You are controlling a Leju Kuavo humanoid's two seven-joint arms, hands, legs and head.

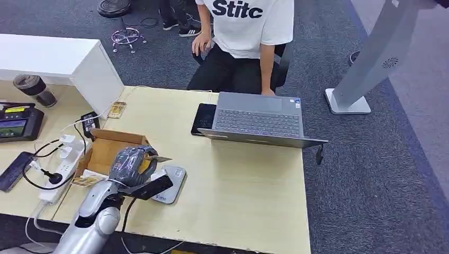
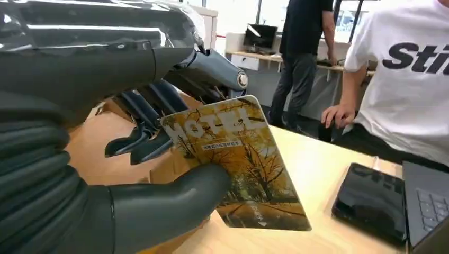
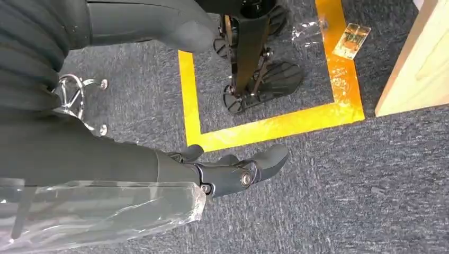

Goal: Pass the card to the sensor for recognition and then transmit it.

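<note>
Head view: left hand [image 1: 132,165] raised over the near-left part of the table [image 1: 238,180], fingers clamped on the card [image 1: 160,158]. The card's edge juts out from the hand toward the laptop [image 1: 259,120]. Directly under the hand lies the sensor [image 1: 170,182], a flat grey-white pad; whether card and sensor touch cannot be told. Behind the hand sits an open cardboard box [image 1: 106,148]. To the left: power strip [image 1: 61,169] w/ plugs and cables, a dark phone [image 1: 15,170], a handheld terminal [image 1: 18,120], a cup [image 1: 36,90]. A 2nd card [image 1: 116,109] lies near the table's far edge, beside the white cabinet [image 1: 74,66]. A black phone [image 1: 203,118] lies just left of the laptop. A person [image 1: 246,37] in a white T-shirt sits behind the laptop, one hand on its far edge.

Left wrist view: the card [image 2: 238,159], printed w/ yellow autumn trees, is pinched between the thumb [image 2: 169,203] on its face and the dark fingers [image 2: 140,140] behind it; it is held tilted above the tabletop.

Right wrist view: right hand [image 3: 227,169] hangs beside the table over grey carpet w/ yellow floor tape [image 3: 275,124]; fingers slightly bent, apart, holding nothing.
</note>
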